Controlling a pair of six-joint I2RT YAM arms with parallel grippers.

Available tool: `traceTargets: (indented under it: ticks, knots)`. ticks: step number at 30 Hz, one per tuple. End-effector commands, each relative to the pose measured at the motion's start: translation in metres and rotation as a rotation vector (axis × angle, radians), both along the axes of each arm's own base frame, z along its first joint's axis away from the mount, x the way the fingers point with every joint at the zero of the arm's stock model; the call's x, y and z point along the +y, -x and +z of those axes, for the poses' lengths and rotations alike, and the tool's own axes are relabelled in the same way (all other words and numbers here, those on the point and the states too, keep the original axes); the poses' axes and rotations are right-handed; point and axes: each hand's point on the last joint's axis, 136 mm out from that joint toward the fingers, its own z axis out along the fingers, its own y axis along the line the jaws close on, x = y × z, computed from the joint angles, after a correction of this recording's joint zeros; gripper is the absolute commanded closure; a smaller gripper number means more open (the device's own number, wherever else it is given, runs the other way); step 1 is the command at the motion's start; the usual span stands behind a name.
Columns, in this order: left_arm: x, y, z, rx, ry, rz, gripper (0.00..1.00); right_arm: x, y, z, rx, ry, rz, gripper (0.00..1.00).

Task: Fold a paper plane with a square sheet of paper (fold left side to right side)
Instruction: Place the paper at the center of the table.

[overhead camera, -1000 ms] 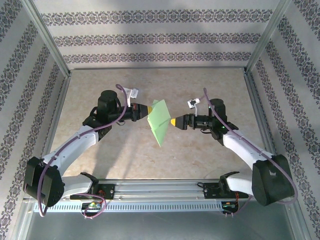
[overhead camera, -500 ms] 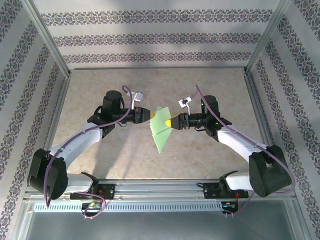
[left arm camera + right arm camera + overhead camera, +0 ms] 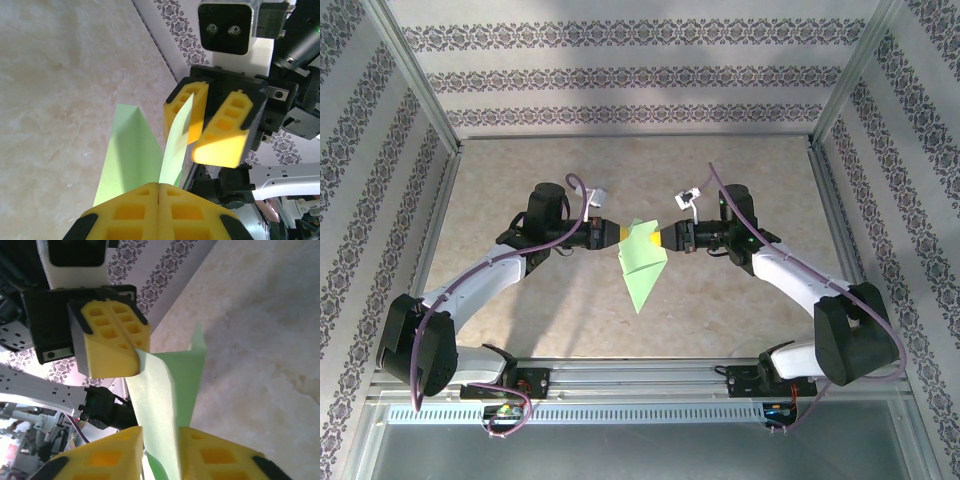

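Note:
The pale green sheet of paper (image 3: 642, 262), folded into a pointed shape, hangs in the air over the middle of the table, its tip toward the near edge. My left gripper (image 3: 620, 237) comes in from the left and is shut on the fold (image 3: 130, 150), its yellow pads (image 3: 125, 215) pressed together. My right gripper (image 3: 658, 239) faces it from the right. Its jaws stand a narrow gap apart with one curled flap of the paper (image 3: 160, 390) running between them. In the left wrist view that flap lies against one right finger (image 3: 185, 110).
The marble-patterned tabletop (image 3: 550, 180) lies below the paper, fenced by patterned walls and metal posts (image 3: 825, 180). The two arms' bases and a rail (image 3: 640, 380) run along the near edge. Both gripper tips nearly meet nose to nose.
My right gripper has moved left up to the paper and its jaws have narrowed from wide open around a flap. The left gripper has moved slightly down, still holding the paper.

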Motion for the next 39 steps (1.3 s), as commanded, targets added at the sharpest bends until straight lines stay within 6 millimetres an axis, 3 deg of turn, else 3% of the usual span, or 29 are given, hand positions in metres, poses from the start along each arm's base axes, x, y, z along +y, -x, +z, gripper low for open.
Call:
traceTargets:
  ticks: [1, 5, 8, 10, 13, 16, 20, 23, 31, 39]
  knots:
    - [0.004, 0.003, -0.016, 0.02, -0.032, -0.011, 0.98, 0.004, -0.007, 0.0, -0.028, 0.026, -0.013, 0.84]
    - [0.011, -0.002, -0.032, 0.032, -0.097, 0.029, 0.6, 0.004, -0.015, -0.024, 0.029, 0.077, -0.056, 1.0]
    - [0.024, -0.009, -0.049, 0.033, -0.186, 0.098, 0.44, 0.002, -0.023, -0.054, 0.092, 0.133, -0.109, 1.0]
    - [0.036, -0.012, -0.063, 0.037, -0.264, 0.149, 0.4, 0.0, -0.03, -0.078, 0.14, 0.169, -0.149, 1.0]
    - [0.057, -0.018, -0.079, 0.048, -0.37, 0.224, 0.38, -0.003, -0.038, -0.115, 0.227, 0.228, -0.197, 1.0]
    - [0.067, -0.015, -0.082, 0.039, -0.432, 0.242, 0.39, -0.008, -0.042, -0.139, 0.289, 0.274, -0.248, 1.0]
    - [0.069, -0.003, -0.075, -0.029, -0.478, 0.215, 0.41, -0.016, -0.045, -0.152, 0.36, 0.303, -0.319, 1.0]
    - [0.067, 0.011, -0.076, -0.149, -0.635, 0.195, 0.41, -0.021, -0.047, -0.153, 0.445, 0.289, -0.379, 1.0]
    - [0.022, 0.045, -0.084, -0.295, -0.772, 0.082, 0.42, -0.02, -0.042, -0.152, 0.558, 0.286, -0.44, 1.0]
    - [-0.03, 0.063, -0.114, -0.341, -0.924, -0.044, 0.41, -0.024, -0.046, -0.153, 0.586, 0.291, -0.494, 1.0]
